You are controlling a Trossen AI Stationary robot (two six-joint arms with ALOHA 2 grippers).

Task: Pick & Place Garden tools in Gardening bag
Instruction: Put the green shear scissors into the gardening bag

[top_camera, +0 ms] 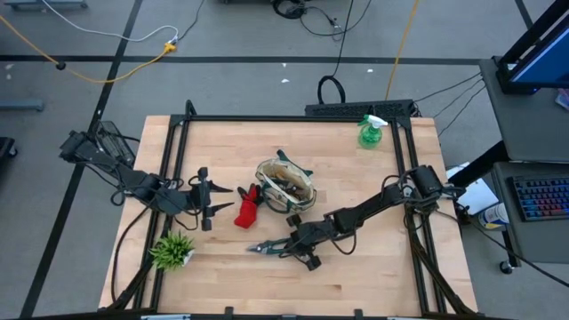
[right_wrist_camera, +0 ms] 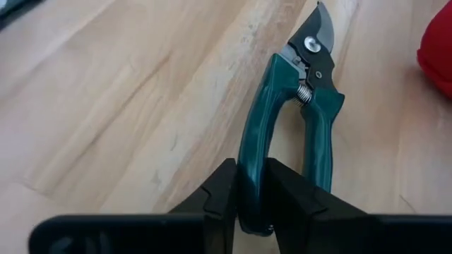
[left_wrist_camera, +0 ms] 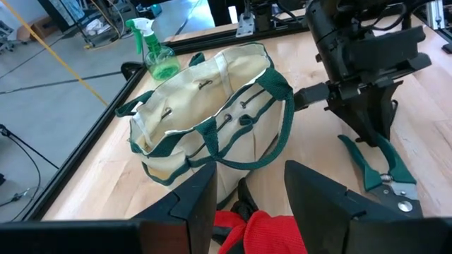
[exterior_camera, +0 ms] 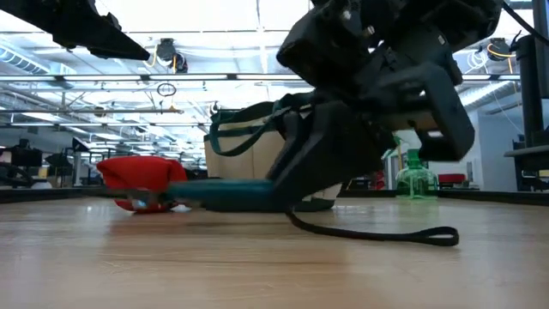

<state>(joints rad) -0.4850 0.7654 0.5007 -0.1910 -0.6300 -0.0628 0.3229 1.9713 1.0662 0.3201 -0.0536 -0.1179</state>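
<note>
Pruning shears (right_wrist_camera: 286, 134) are pinched by the right gripper (right_wrist_camera: 248, 194) on one teal handle only, the fingers nearly closed around it; the other handle is left free, blades pointed away from the wrist. The shears are seen held just above the table (top_camera: 373, 276), near-centre, just near of the gardening bag (top_camera: 286, 185), so the grip is judged as taken low for a lift already begun. The bag is stood upright mid-table, mouth open upward, tools already visible inside. The red glove (top_camera: 246, 206) is left on the table touching the bag's left side. The left gripper (top_camera: 205, 199) is held part open and empty, left of the glove, likely staged for it. The green spray bottle (top_camera: 370, 131) is parked at the far edge, well apart
</note>
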